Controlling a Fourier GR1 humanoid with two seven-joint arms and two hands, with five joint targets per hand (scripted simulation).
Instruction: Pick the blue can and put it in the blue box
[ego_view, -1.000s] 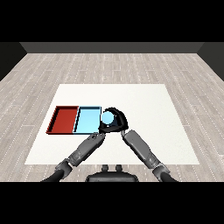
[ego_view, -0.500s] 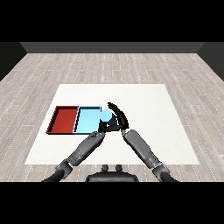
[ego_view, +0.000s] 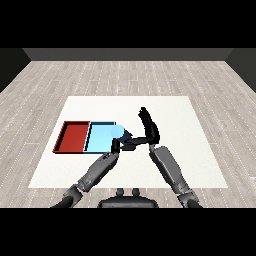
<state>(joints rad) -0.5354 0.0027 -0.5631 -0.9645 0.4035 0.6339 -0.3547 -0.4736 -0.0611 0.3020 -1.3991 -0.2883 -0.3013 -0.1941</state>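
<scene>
Even, bright light on the white table (ego_view: 190, 150); no glare, faint shadows.

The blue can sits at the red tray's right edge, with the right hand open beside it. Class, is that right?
Not quite. The head view shows the blue can at the light blue tray's right edge, not the red tray's. The right hand is indeed open beside it.
</scene>
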